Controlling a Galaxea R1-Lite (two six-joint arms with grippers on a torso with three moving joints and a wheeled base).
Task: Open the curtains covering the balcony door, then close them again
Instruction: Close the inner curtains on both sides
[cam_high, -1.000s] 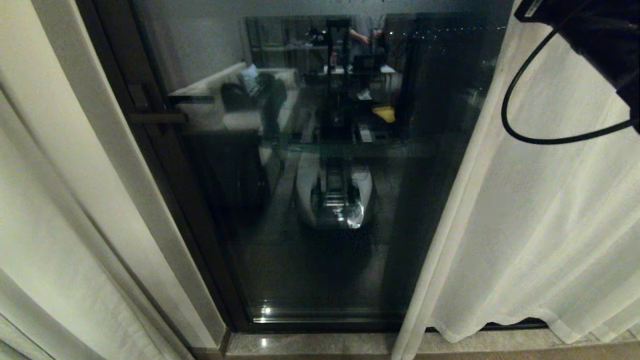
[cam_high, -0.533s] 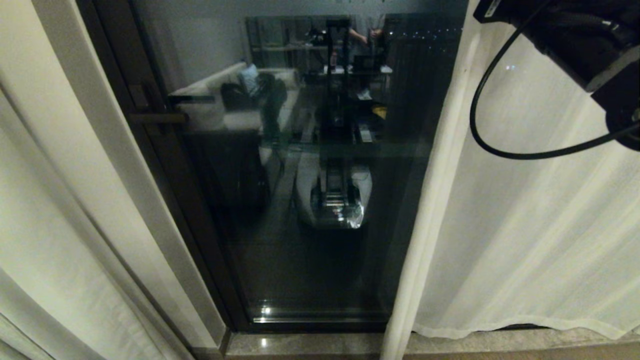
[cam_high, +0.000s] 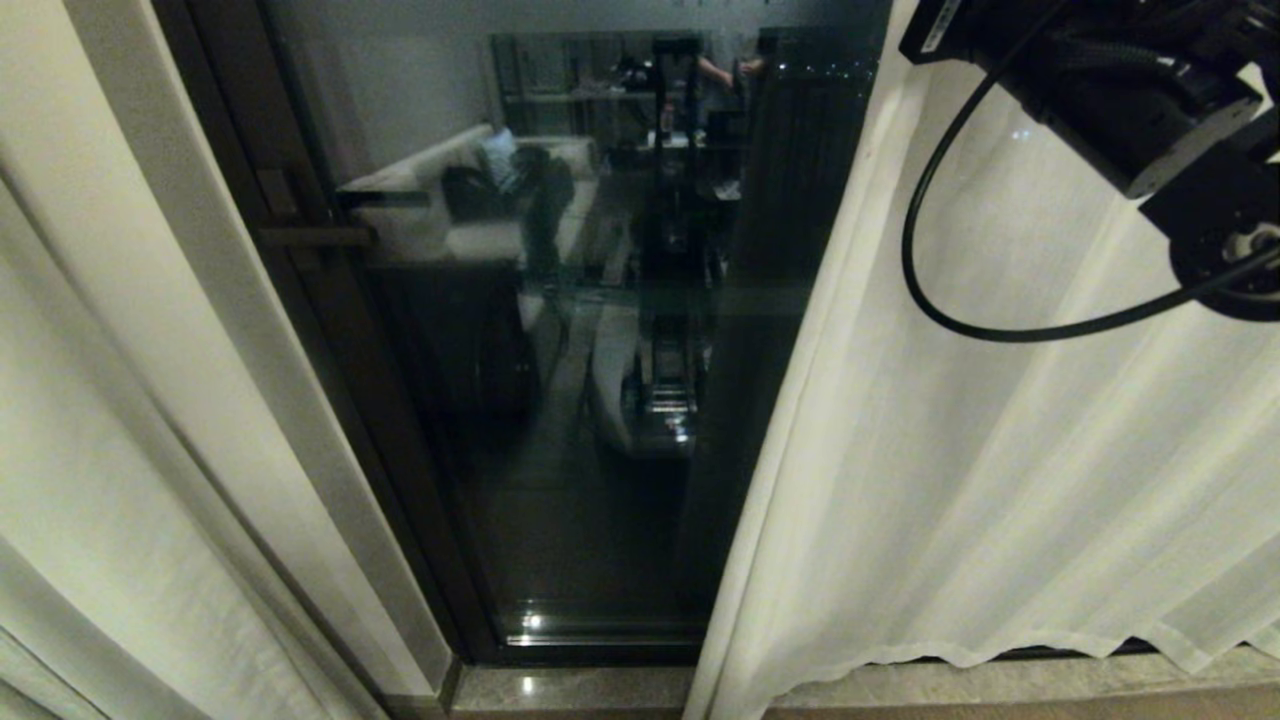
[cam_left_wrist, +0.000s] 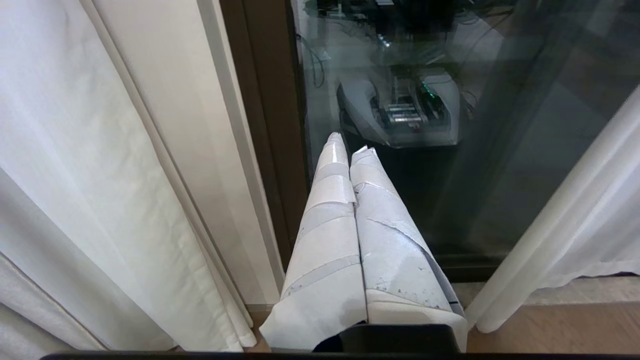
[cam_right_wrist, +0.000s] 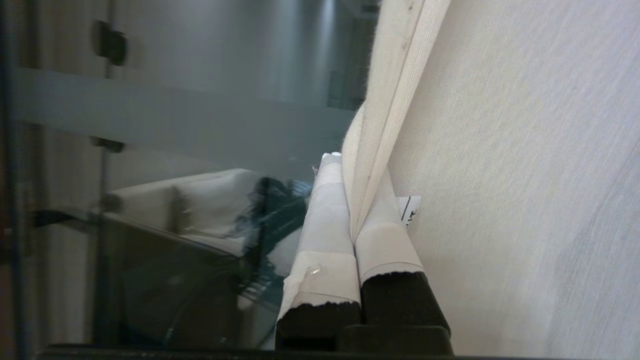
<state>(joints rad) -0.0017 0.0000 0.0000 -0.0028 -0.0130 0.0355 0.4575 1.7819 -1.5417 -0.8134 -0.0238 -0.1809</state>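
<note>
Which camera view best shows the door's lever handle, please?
The head view: the lever handle stands out whole, level on the dark door frame. The right wrist view gives only a dim dark piece of it at the picture's edge, and the left wrist view misses it.

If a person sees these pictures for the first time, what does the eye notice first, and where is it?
First comes the dark glass of the balcony door in the middle, with the room mirrored in it. To its right hangs the white sheer curtain, its edge pinched in the right hand, whose arm with a looping black cable fills the upper right corner. The cream curtain hangs at the left, and the left hand is shut and empty, low before the glass.
</note>
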